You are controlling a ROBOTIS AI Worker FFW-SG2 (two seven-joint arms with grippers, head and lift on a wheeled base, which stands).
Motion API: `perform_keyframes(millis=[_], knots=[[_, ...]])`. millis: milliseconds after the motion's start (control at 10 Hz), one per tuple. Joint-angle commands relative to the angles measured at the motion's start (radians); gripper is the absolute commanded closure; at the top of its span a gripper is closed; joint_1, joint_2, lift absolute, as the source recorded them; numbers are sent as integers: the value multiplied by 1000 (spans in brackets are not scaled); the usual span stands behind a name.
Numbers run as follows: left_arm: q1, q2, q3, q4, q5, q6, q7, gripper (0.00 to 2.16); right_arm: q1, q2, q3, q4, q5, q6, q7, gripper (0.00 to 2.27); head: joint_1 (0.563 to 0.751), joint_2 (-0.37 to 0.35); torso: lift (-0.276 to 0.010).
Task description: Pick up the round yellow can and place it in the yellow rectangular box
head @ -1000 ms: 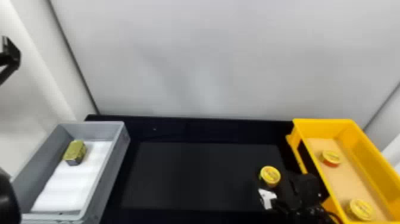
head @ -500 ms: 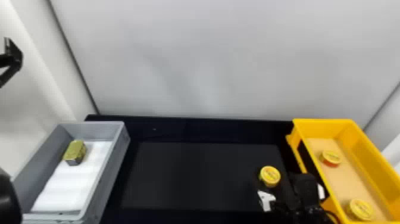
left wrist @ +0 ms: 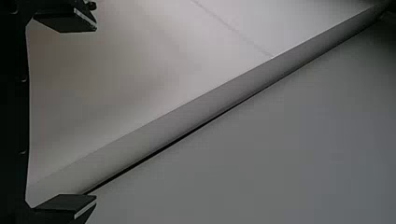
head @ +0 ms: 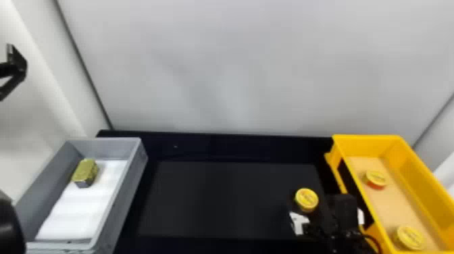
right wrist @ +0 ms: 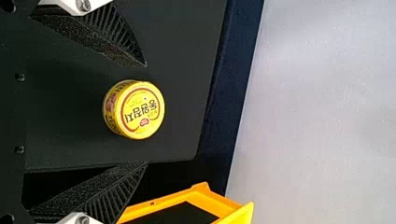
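Note:
In the head view my right gripper [head: 319, 206] is low at the right of the dark table, with the round yellow can [head: 306, 199] at its fingers. The right wrist view has the can [right wrist: 140, 111] between the two spread fingers of the right gripper [right wrist: 145, 113], with a gap on both sides. At the right stands the yellow rectangular box [head: 366, 143], holding two similar round cans, one far [head: 375, 179] and one near [head: 410, 237]. My left gripper [head: 11, 72] is parked, raised at the left edge; the left wrist view shows this gripper [left wrist: 95, 112] open and holding nothing.
A grey box [head: 131, 189] stands on the left with white lining and a gold rectangular tin [head: 85, 173] inside. The yellow box's near-side wall is close beside the right gripper. A pale wall [head: 236, 67] rises behind the black table [head: 219, 202].
The right gripper's fingers have shifted slightly around the can, which stays in place. The left gripper has hardly moved at the view's edge.

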Motion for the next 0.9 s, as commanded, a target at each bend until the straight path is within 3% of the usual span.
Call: perform_keyframes(millis=[0, 500, 800], knots=[[2, -3, 0, -3, -3, 2, -1, -2, -29, -5, 7, 43, -10, 1, 2, 5, 686, 14, -56], [7, -3, 1, -6, -5, 5, -1, -2, -27, -4, 6, 46, -13, 18, -10, 91, 686, 14, -56], [7, -3, 1, -6, -6, 5, -1, -2, -29, -4, 4, 47, -11, 23, -15, 286, 686, 14, -56]])
